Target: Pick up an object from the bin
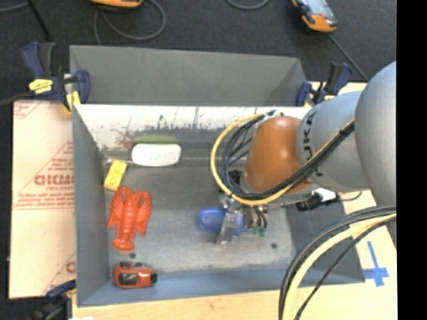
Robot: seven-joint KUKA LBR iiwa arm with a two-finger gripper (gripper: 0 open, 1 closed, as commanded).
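My pincer (231, 228) sits against a small rounded blue toy (209, 220), right of centre in the bin (88, 199); I cannot tell its opening. The toy looks light, smooth and slippery, so I'd grip across its middle.

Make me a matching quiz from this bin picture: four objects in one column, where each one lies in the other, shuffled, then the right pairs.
Things
1. white oval bar
2. orange lobster toy
3. blue rounded thing
4. small red and black thing

Places
A. bottom left corner of the bin
B. by the far wall, at the view's upper left
C. mid-floor, right beside the gripper
D. near the left wall, just below the yellow block

Pairs: 1-B, 2-D, 3-C, 4-A
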